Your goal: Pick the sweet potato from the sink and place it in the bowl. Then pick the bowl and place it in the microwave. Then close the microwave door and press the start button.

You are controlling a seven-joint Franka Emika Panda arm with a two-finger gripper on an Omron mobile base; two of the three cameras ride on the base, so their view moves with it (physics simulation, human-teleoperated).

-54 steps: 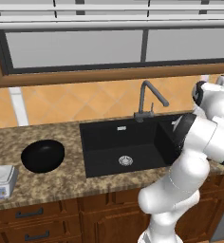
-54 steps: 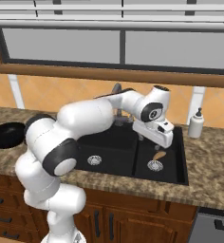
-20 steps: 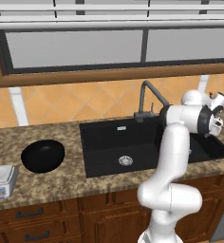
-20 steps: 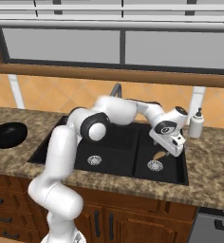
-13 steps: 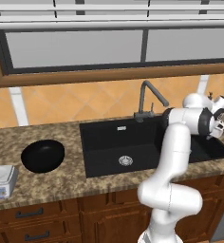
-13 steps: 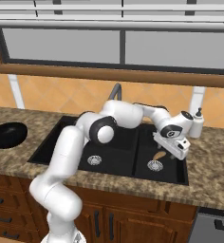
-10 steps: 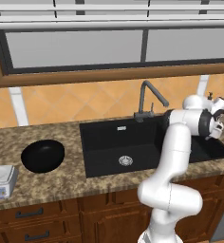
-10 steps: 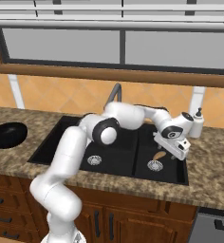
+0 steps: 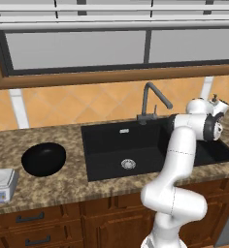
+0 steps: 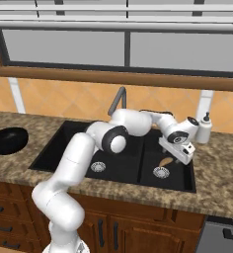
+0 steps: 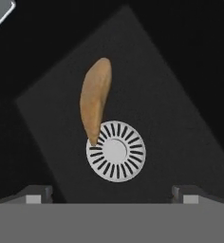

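While the gripper point(image 11: 112, 193) is hanging wide apart over the sink point(image 10: 79, 143), we're seeing the sweet potato point(image 11: 95, 98) touching the drain point(image 11: 116, 151); our right base view is catching the bowl point(image 10: 8, 140) left of the sink.

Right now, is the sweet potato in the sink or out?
In. The sweet potato lies on the floor of the sink, one tip overlapping the drain. The pincer hangs open above it, not touching.
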